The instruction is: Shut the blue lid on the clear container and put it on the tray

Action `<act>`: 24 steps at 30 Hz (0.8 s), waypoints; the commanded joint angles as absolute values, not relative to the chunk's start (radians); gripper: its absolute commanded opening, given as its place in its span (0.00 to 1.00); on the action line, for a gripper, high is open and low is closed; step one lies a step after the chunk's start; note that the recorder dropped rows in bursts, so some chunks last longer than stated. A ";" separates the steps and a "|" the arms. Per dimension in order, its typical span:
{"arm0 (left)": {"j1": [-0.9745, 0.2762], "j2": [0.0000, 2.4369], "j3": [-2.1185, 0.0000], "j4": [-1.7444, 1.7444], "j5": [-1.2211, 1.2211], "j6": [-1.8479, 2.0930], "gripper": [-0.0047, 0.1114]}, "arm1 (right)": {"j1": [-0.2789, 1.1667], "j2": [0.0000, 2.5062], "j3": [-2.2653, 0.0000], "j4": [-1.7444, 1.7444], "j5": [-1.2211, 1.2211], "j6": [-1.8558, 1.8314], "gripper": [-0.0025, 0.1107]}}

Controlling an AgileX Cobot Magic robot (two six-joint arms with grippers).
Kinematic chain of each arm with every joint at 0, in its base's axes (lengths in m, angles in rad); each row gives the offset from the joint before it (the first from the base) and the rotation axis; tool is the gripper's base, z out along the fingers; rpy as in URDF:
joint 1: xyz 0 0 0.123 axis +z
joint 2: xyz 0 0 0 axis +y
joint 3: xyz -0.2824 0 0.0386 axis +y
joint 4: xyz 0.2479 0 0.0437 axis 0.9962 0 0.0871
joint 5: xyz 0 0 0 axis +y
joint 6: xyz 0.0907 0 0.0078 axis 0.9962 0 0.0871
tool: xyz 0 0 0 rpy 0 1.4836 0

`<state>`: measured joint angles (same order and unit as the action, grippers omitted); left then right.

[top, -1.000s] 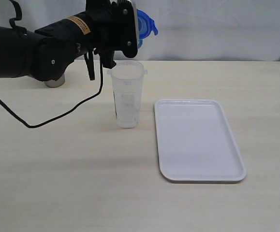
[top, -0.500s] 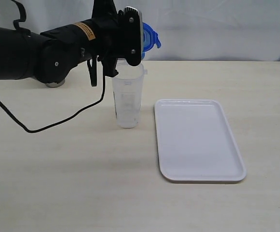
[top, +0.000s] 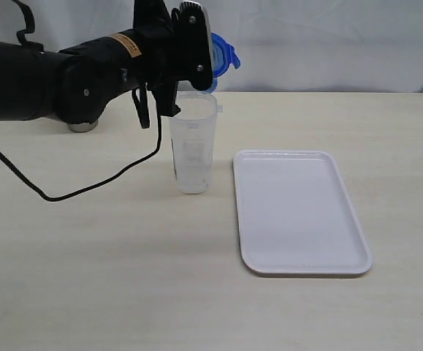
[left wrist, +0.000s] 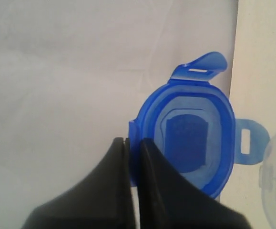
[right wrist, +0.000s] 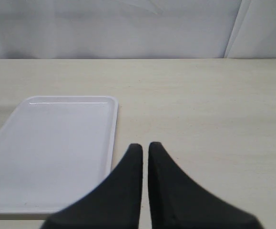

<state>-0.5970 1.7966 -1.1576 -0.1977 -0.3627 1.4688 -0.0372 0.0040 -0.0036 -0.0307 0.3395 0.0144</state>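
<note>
A pale, wood-grain table (top: 109, 278) is filling most of the exterior view, and a plain white cloth backdrop (top: 328, 44) is hanging behind its far edge along the top of the frame. The clear container (top: 193, 142) is standing upright and open a little left of centre. The white tray (top: 299, 212) is lying flat just to its right, not touching it and carrying nothing. From the upper left, the black left arm is reaching in with a black cable (top: 87, 186) drooping from it onto the table. The left gripper (top: 210, 55) is pinching the blue lid (top: 224, 53) by its rim, holding it on edge in the air just above the container's mouth and slightly to the right. In the left wrist view the gripper (left wrist: 132, 140) is showing its fingers nearly pressed together on the edge of the lid (left wrist: 190, 138), whose hollow side is facing the camera. The right gripper (right wrist: 145, 145) is showing only in its own wrist view, fingers pressed together on nothing, over bare tabletop near one edge of the tray (right wrist: 56, 148).
</note>
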 commanded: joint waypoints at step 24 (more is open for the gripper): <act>-0.640 1.791 -1.106 -0.224 -0.453 1.550 0.04 | -0.043 0.000 0.000 -0.031 0.332 0.014 0.06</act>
<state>-0.6379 1.7966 -1.1238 -0.2132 -0.4026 1.5412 -0.0372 0.0040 -0.0036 -0.0307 0.3395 0.0144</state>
